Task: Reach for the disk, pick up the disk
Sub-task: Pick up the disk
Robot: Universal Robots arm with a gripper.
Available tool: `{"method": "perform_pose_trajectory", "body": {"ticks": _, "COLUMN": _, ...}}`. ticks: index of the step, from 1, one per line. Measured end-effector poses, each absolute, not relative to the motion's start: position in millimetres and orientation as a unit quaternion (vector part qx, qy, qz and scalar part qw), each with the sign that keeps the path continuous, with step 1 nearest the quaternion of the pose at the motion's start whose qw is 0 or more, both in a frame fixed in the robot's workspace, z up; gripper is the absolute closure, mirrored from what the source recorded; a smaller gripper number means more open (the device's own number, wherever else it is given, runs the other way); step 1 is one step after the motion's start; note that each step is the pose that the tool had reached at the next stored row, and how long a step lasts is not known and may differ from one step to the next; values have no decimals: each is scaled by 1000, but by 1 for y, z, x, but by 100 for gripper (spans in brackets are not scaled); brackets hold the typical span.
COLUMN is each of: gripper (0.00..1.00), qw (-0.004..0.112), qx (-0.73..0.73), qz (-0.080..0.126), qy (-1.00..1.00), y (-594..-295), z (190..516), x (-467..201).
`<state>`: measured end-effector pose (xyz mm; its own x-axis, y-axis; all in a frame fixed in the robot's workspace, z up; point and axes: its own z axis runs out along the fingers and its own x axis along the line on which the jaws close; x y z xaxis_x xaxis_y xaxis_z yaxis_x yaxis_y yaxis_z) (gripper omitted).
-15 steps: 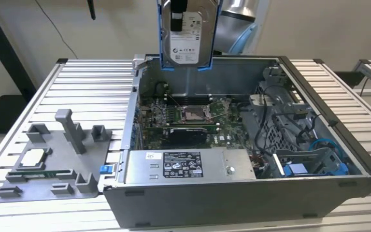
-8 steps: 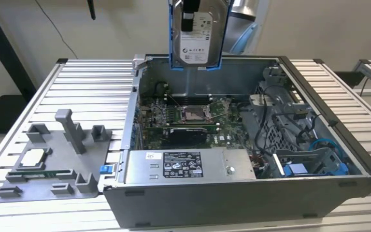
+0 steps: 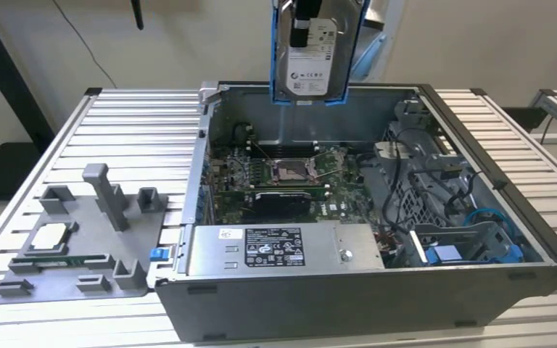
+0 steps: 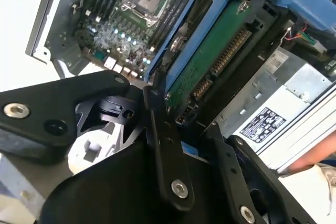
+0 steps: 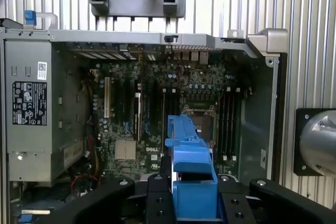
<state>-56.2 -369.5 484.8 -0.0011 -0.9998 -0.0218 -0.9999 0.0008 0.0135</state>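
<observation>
The disk (image 3: 312,58) hangs upright above the back edge of the open computer case (image 3: 510,217), clear of it, white label facing the exterior camera and blue rails down both sides. My gripper (image 3: 304,14) holds it from above, shut on the disk. In the second wrist view the disk (image 4: 210,61) shows its green circuit board and blue bracket, clamped between the black fingers (image 4: 165,145). In the first wrist view the blue bracket of the disk (image 5: 190,161) sits between the fingers (image 5: 156,198), with the motherboard far below.
Inside the case lie the motherboard (image 3: 289,174), a grey power supply box with a sticker (image 3: 278,248) and a blue drive bay (image 3: 463,250). On the exterior view's left, a grey fixture plate (image 3: 75,254) carries a small square processor chip (image 3: 48,235). All rests on a slatted metal table (image 3: 133,123).
</observation>
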Motion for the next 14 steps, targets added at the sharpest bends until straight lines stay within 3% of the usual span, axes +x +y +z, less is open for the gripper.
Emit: {"method": "perform_pose_trajectory", "body": {"ticks": 14, "gripper": 100, "qw": 3, "qx": -707, "qz": 12, "qy": 707, "y": -369, "z": 485, "x": -21}}
